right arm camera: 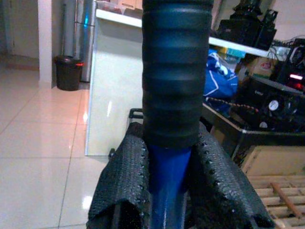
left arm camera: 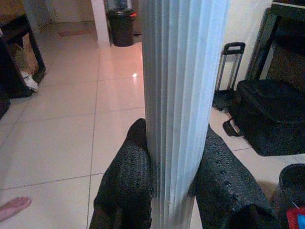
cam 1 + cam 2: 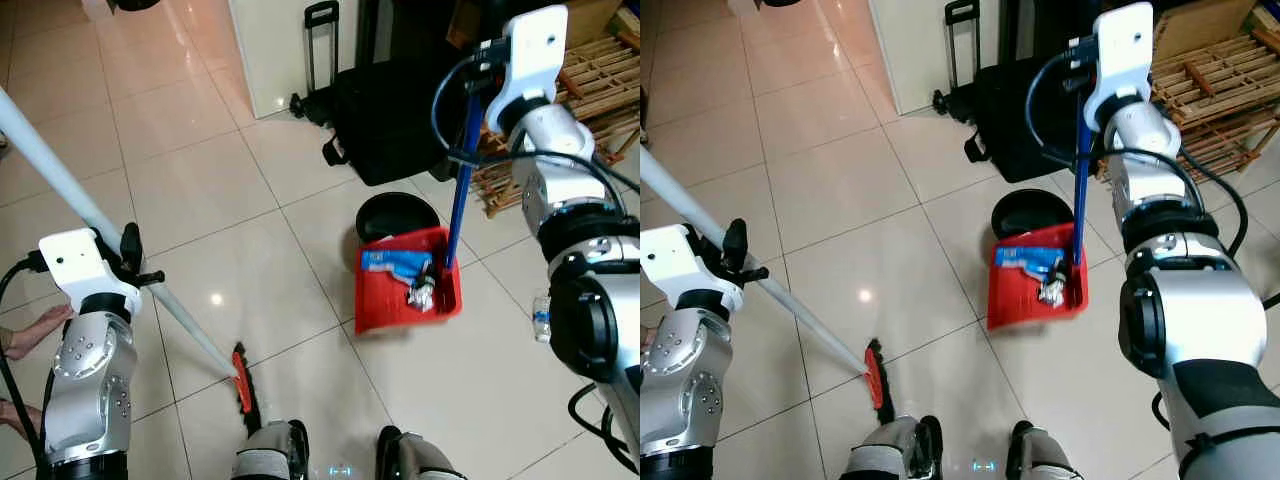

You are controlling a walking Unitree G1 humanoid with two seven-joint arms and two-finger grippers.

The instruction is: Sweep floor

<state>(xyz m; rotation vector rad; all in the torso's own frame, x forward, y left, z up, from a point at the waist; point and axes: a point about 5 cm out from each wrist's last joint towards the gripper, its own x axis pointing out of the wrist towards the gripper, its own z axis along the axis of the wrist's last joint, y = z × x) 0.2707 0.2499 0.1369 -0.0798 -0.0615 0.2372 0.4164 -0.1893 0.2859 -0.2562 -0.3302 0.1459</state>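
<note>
black suitcase [image 3: 400, 110] behind red dustpan [image 3: 405, 280]

A black suitcase [image 3: 400, 120] sits by wooden crates [image 3: 590, 90], with a black bin [image 2: 122, 26] far off

Glossy beige tiled floor [image 3: 200, 190]; black suitcase [image 3: 400, 120] by cream wall [image 3: 270, 50]; wooden pallet [image 3: 600, 80].
</note>
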